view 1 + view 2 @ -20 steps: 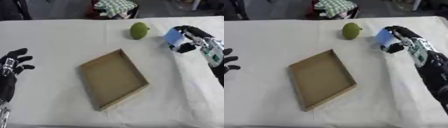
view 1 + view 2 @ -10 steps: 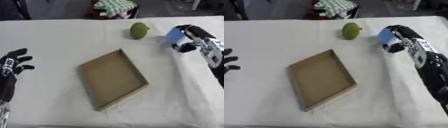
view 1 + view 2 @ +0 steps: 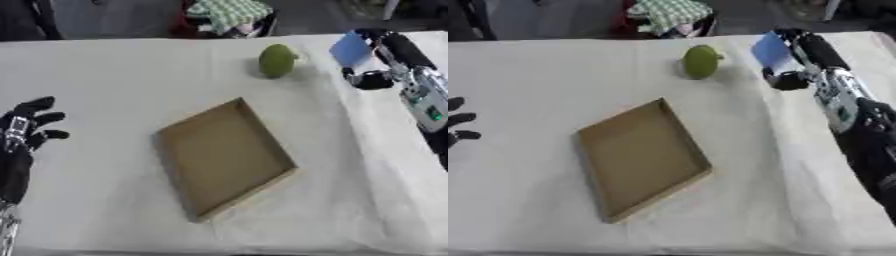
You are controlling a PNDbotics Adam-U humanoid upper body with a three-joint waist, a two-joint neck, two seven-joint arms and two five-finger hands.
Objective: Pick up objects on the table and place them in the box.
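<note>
Tabletop (image 3: 105,65) w/ white cloth. Right robot hand (image 3: 382,60) pinches blue block (image 3: 351,49) above far-right area, near green fruit (image 3: 276,60). Box (image 3: 224,156) centre. Left robot hand (image 3: 24,131) open, lower left. Checked cloth (image 3: 229,11) beyond far edge.

Your right hand (image 3: 802,60) holds a blue block (image 3: 770,50) far right, near the green pear-shaped fruit (image 3: 701,61); shallow brown cardboard box (image 3: 640,157) sits centre.

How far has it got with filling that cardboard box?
Nothing looks done: the cardboard box shows nothing inside. In hand: the right hand is curled round a blue object near the table's far right, not over the box. Left to do: carry that to the box, then fetch the green fruit lying beyond it. The left hand rests open at the left edge.
</note>
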